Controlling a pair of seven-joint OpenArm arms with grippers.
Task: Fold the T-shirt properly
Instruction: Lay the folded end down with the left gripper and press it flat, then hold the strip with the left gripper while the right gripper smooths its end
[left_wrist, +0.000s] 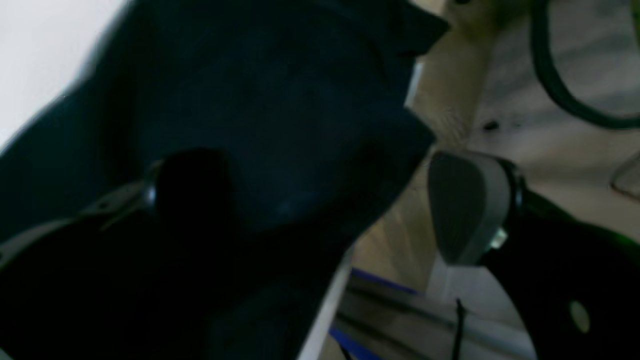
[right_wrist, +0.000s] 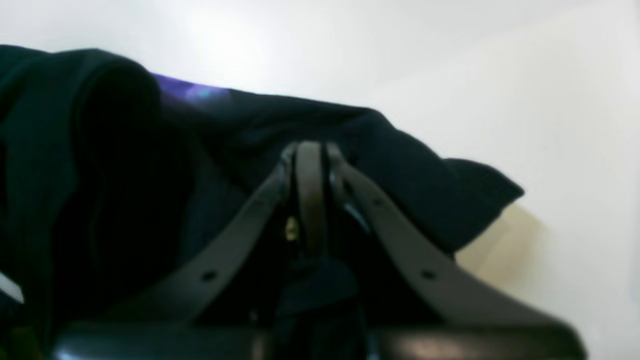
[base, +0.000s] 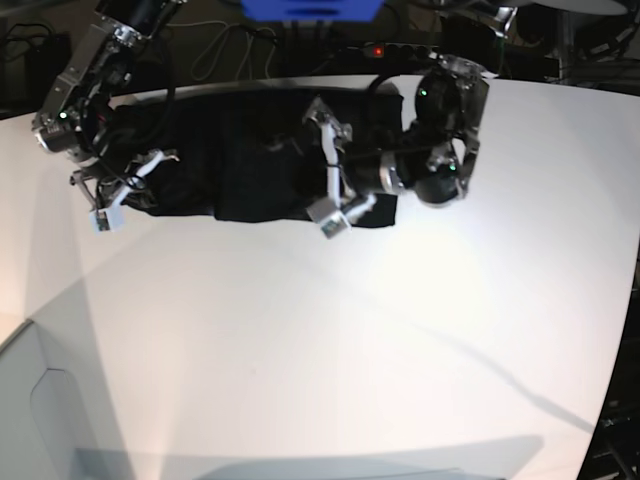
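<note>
The black T-shirt (base: 240, 150) lies spread along the far edge of the white table (base: 350, 350). My right gripper (base: 122, 195) is at the shirt's left end. In the right wrist view its fingers (right_wrist: 310, 165) meet, shut on a fold of the T-shirt (right_wrist: 410, 170), and a strip of purple print (right_wrist: 195, 92) shows. My left gripper (base: 330, 165) is over the shirt's right part, jaws wide apart. In the left wrist view one grey fingertip (left_wrist: 465, 205) is bare, and the dark cloth (left_wrist: 280, 110) covers the other side.
A power strip with a red light (base: 375, 48), cables and a blue object (base: 310, 8) sit behind the table's far edge. The floor and a green cable (left_wrist: 555, 75) show past the table edge in the left wrist view.
</note>
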